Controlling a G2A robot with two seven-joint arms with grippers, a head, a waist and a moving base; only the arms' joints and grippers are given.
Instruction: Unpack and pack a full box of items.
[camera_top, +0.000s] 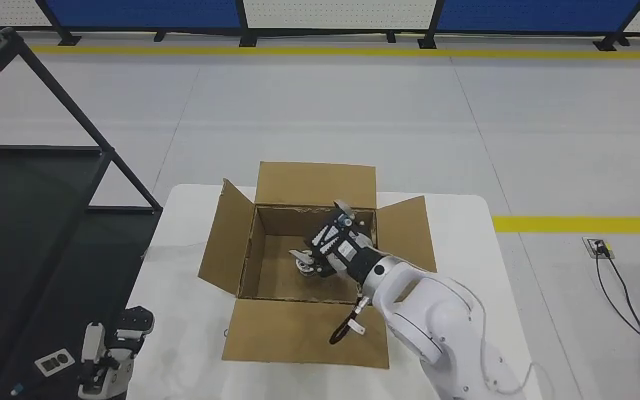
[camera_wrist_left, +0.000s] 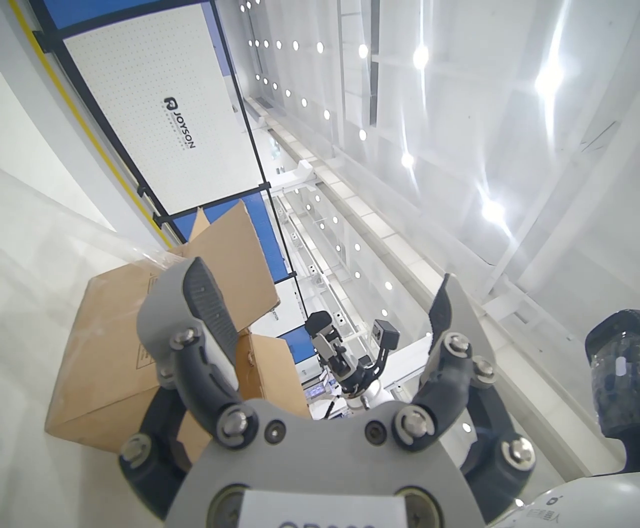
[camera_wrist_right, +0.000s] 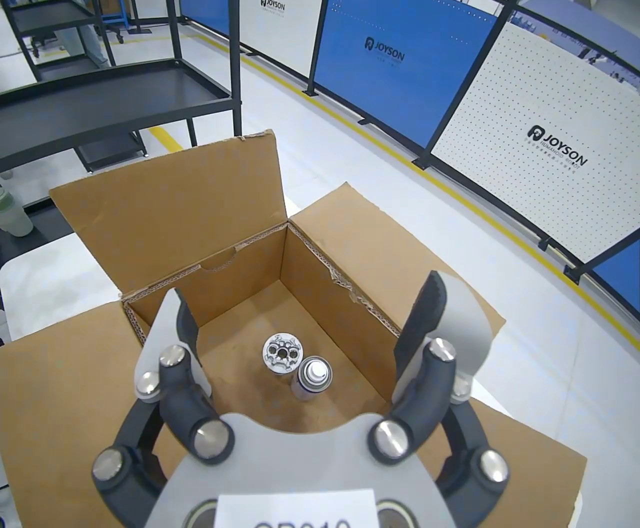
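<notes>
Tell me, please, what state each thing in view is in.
Cardboard box: open, all four flaps folded out.
Flat-topped metal part: standing on end on the box floor.
Metal cylinder: standing on end beside it.
Right tool: open, empty, over the box.
Left tool: open, empty, pointing upward.

logo lettering stands on the white pegboard panel (camera_wrist_right: 540, 140) and the blue panel (camera_wrist_right: 370, 65), small print on the box (camera_wrist_left: 115, 360).

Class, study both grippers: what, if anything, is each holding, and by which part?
Nothing is held. The right gripper is open over two metal cylinders standing in the cardboard box, touching neither; the left gripper is open and empty too.
</notes>
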